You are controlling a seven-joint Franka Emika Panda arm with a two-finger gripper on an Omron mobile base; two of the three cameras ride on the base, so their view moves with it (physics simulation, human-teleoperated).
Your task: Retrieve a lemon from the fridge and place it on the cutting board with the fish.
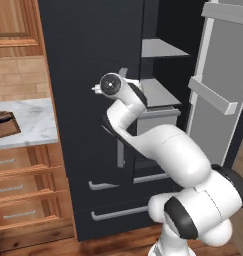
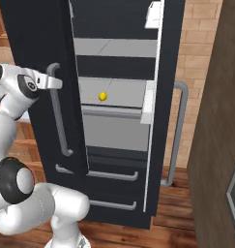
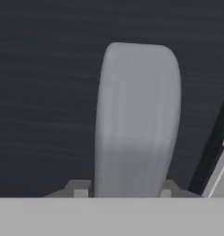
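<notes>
The black fridge (image 2: pixel 36 43) has its right door swung open, showing grey shelves. A small yellow lemon (image 2: pixel 103 96) sits on the middle shelf (image 2: pixel 124 92). My gripper (image 2: pixel 50 82) is shut on the top of the left door's long grey bar handle (image 2: pixel 58 121), well left of the lemon. In the hand view the handle (image 3: pixel 136 120) rises between my fingertips (image 3: pixel 81 191) against the black door. The dark brown cutting board (image 1: pixel 4 127) lies on the marble counter (image 1: pixel 35 122) left of the fridge, partly cut off by the frame edge; I cannot make out the fish.
The open right door (image 1: pixel 220 90) with its grey inner bins stands to the right. Two lower drawers (image 2: pixel 111 193) with bar handles sit below the shelves. Wooden drawers (image 1: pixel 23 190) are under the counter, and a brown cabinet wall (image 2: pixel 215 145) is at far right.
</notes>
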